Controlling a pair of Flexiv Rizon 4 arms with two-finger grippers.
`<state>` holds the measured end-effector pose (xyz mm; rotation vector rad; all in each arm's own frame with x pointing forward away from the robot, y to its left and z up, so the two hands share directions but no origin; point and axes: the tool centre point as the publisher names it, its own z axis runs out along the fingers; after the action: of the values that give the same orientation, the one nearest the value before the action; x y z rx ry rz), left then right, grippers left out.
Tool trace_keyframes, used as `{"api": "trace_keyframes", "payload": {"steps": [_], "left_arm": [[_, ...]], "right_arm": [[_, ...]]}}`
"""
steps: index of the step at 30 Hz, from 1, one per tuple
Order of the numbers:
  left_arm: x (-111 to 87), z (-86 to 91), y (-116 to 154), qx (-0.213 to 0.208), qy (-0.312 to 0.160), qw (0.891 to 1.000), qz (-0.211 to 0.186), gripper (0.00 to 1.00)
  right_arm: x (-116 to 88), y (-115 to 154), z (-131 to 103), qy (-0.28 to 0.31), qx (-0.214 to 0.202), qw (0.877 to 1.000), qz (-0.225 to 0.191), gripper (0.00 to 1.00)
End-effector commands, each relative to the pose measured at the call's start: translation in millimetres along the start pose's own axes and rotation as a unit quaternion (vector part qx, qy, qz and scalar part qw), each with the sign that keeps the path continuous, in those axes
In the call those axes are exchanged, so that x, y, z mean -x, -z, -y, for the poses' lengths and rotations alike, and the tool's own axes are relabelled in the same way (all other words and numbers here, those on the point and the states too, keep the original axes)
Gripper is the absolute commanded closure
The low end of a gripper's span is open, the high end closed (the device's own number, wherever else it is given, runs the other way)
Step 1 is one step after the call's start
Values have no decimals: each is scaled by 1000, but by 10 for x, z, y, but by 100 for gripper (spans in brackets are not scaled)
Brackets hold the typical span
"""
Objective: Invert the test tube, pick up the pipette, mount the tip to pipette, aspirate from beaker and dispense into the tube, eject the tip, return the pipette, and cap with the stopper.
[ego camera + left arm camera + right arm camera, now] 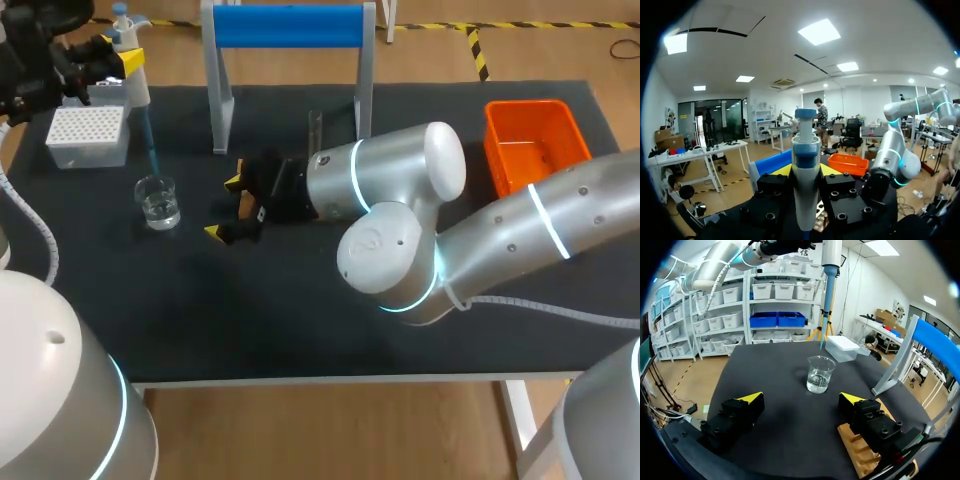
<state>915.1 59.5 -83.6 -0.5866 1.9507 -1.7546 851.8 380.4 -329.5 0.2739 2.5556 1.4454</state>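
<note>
The pipette [805, 150] stands upright between the two fingers of the left claw [805, 172], which is clamped on its white body from both sides. In the left wrist view the lower end is cut off. From the right wrist view its one blue tip [827, 295] hangs down ahead of the right claw [801, 399] and ends just above the single beaker [819, 374], though whether it sits over the mouth is hard to judge. The beaker holds a little clear liquid and stands on the dark surface [780, 430] straight ahead of the right claw, whose fingers are spread wide with nothing between them. One white tip box [842, 347] lies beyond the beaker. A wooden rack [860, 452] lies partly hidden under one right finger. In the head view the right arm covers most of a thin upright clear piece [315, 128] behind it, too slight to identify. One blue-topped stand [290, 25] and one orange bin [535, 145] are also on the surface.
</note>
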Motion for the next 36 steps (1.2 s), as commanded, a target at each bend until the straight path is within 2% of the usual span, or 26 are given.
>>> {"api": "trace_keyframes", "payload": {"steps": [1,6,15,36], "left_arm": [[0,-5,-15,-1,-1,1000,1,100],[0,-5,-15,-1,-1,1000,1,100],[19,-202,-23,-7,-2,1000,14,100],[112,-447,13,-13,-12,999,26,100]], "right_arm": [[6,-6,13,0,2,1000,-1,0],[6,-6,13,0,2,1000,-1,0],[6,-6,13,0,2,1000,-1,0],[6,-6,13,0,2,1000,-1,0]]}}
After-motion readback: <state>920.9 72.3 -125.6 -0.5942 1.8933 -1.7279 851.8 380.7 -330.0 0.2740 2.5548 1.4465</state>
